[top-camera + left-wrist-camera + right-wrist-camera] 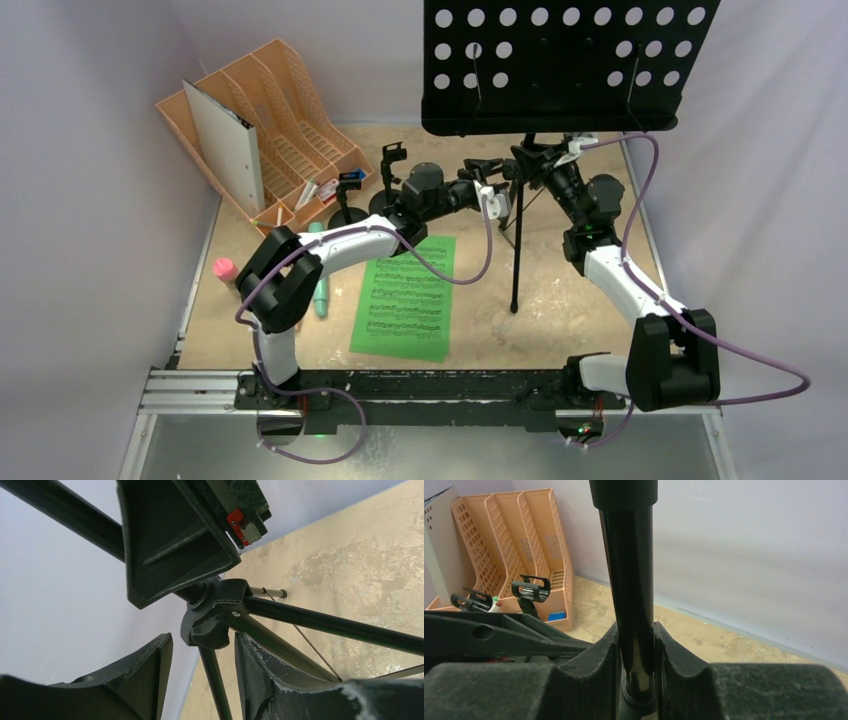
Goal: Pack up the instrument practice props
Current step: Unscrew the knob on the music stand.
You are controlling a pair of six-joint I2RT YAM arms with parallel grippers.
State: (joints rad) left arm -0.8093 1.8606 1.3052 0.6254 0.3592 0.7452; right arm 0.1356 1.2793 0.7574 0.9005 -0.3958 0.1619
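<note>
Sandy tabletop [500, 335] was boxed by pale walls on 3 sides. Open room lay front-right of the tripod legs. The left rear corner was filled by the orange rack [290, 110] w/ grey binder [225, 140].

Black tripod [516, 250] stood upright at rear centre, and its perforated music desk [570, 60] overhung the arms. Right gripper [635, 647] was clamped on the tripod's pole, pads tight on both sides. Left gripper [202, 652] had its fingers apart just short of the leg hub [215, 617], w/o touching it.

Counts:
- 1 green sheet-music page [405, 295], flat at front centre.
- 2 mics at left: teal mic [321, 295] and pink mic [224, 268].
- 2 clip poles by the rack: rear clip pole [393, 165] and front clip pole [349, 190].
</note>
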